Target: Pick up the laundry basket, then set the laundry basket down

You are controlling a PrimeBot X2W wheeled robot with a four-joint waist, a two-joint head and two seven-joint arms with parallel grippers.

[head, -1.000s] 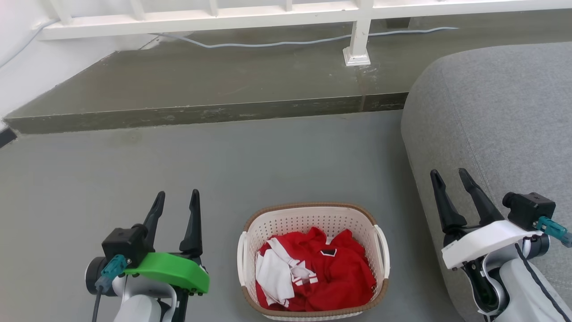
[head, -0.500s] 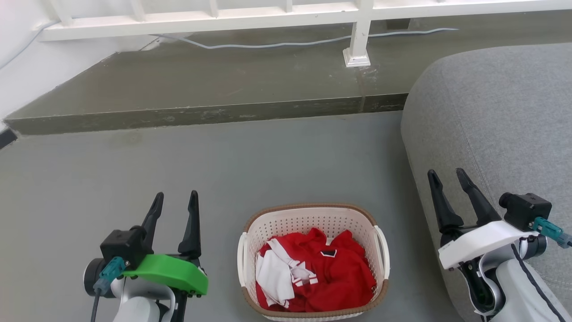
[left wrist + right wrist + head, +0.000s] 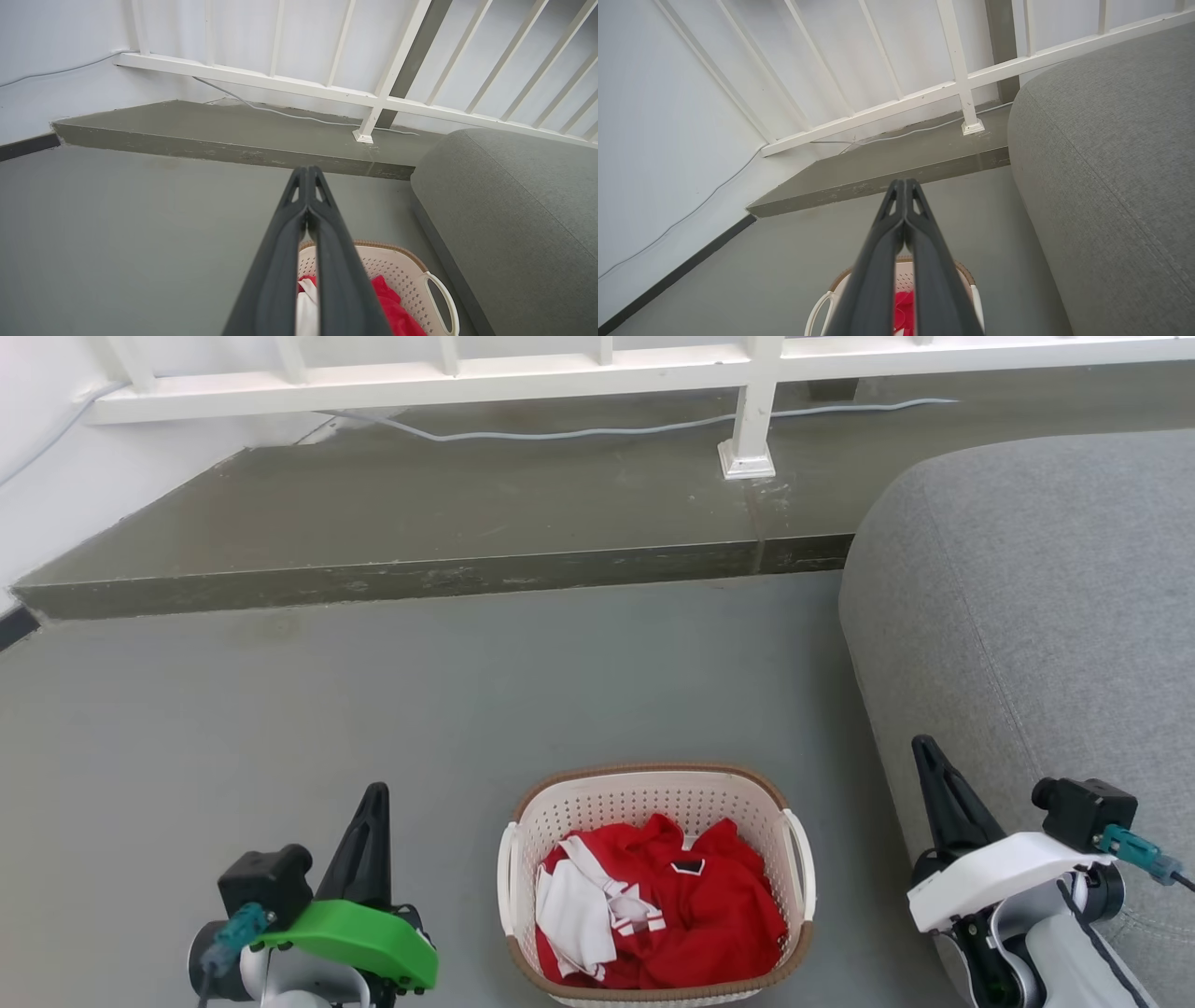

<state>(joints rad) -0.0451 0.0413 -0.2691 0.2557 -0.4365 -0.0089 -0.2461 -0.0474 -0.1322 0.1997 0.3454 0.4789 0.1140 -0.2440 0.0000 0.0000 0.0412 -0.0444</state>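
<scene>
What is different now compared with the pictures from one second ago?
Both grippers closed: the left gripper and the right gripper had their fingers apart, and now each pair is pressed together, holding nothing. Both also sit lower in the head view. The laundry basket stays on the floor between them, untouched, with the red and white clothes inside.

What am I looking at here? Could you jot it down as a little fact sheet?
Setting: grey floor, raised step, white railing
Laundry basket: on the floor, beside a grey sofa
Contents: red and white clothes
Left gripper: shut, empty, left of basket
Right gripper: shut, empty, right of basket
Progress: basket not yet gripped
</scene>
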